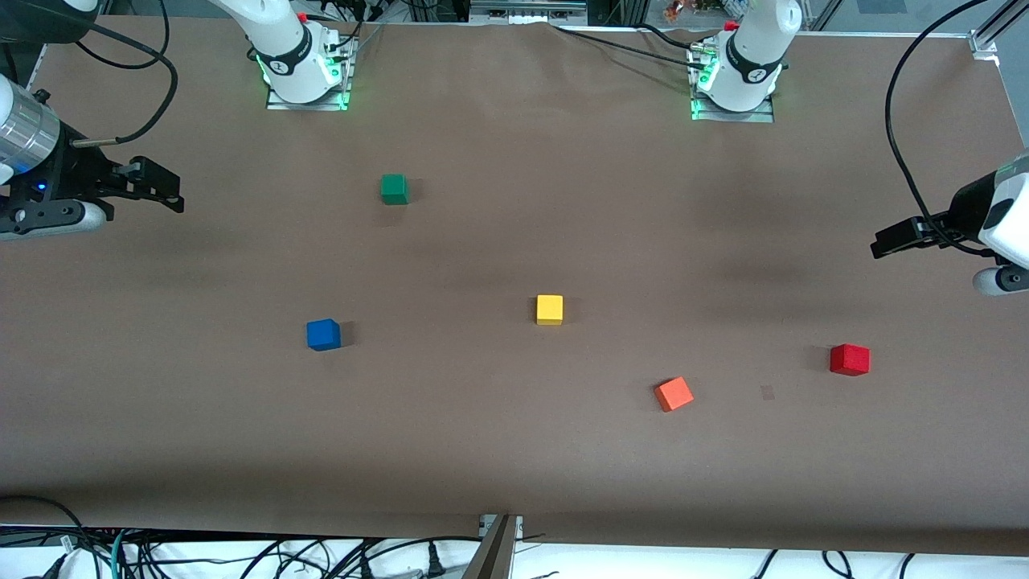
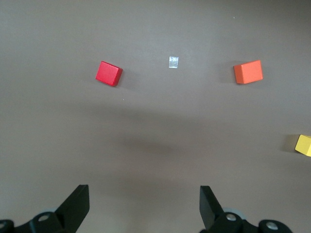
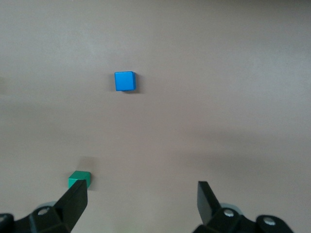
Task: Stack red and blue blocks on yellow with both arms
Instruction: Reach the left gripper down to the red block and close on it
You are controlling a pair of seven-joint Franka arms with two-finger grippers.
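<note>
The yellow cube (image 1: 550, 309) sits near the middle of the brown table; its edge shows in the left wrist view (image 2: 304, 144). The blue cube (image 1: 323, 334) lies toward the right arm's end and shows in the right wrist view (image 3: 125, 81). The red cube (image 1: 850, 359) lies toward the left arm's end and shows in the left wrist view (image 2: 108, 73). My left gripper (image 1: 883, 242) (image 2: 144, 206) is open and empty, up in the air at its end of the table. My right gripper (image 1: 167, 193) (image 3: 142, 204) is open and empty, up over its end of the table.
An orange cube (image 1: 674, 394) (image 2: 248, 72) lies between yellow and red, nearer the front camera. A green cube (image 1: 394, 189) (image 3: 79, 179) lies nearer the robot bases. A small pale scrap (image 2: 173, 62) lies on the table between red and orange.
</note>
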